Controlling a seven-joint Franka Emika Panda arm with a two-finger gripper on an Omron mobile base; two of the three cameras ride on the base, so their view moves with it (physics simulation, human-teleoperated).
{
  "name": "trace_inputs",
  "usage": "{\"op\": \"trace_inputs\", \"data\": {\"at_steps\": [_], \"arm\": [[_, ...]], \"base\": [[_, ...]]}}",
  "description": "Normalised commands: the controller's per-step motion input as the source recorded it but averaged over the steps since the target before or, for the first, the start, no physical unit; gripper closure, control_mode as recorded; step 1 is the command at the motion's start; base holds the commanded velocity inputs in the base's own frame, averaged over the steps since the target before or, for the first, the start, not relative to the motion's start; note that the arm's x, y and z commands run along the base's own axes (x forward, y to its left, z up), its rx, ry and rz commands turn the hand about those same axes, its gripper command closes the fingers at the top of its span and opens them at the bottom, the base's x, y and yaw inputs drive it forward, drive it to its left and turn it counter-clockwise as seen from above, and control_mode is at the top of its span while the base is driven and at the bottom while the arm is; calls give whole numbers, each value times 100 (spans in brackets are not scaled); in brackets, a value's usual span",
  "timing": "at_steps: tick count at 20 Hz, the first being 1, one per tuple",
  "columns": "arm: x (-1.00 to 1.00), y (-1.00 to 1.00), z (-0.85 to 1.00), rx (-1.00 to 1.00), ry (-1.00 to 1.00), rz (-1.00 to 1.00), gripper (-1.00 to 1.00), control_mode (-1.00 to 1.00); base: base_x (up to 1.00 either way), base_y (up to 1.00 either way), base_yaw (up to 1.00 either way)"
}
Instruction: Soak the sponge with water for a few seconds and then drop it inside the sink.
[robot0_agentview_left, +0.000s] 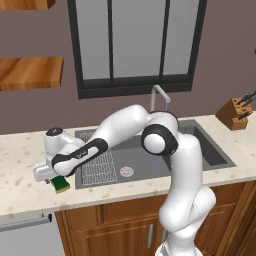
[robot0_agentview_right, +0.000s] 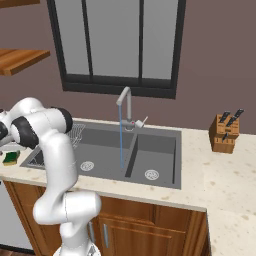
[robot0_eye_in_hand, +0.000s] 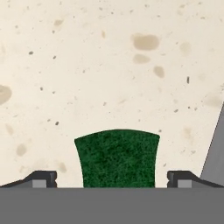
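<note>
Two cameras behind me face the sink (robot0_agentview_left: 150, 155) from either side; my hand camera stares closely at the counter (robot0_eye_in_hand: 109, 65)
</note>
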Motion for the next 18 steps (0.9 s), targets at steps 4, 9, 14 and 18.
{"op": "trace_inputs", "data": {"at_steps": [4,9,14,18], "arm": [[0,0,-4,0,0,0,-100,-100],[0,0,-5,0,0,0,-100,-100],[0,0,-3,0,0,0,-100,-100],[0,-1,-4,0,0,0,-100,-100]], "base": [[0,0,0],[0,0,0],[0,0,0],[0,0,0]]}}
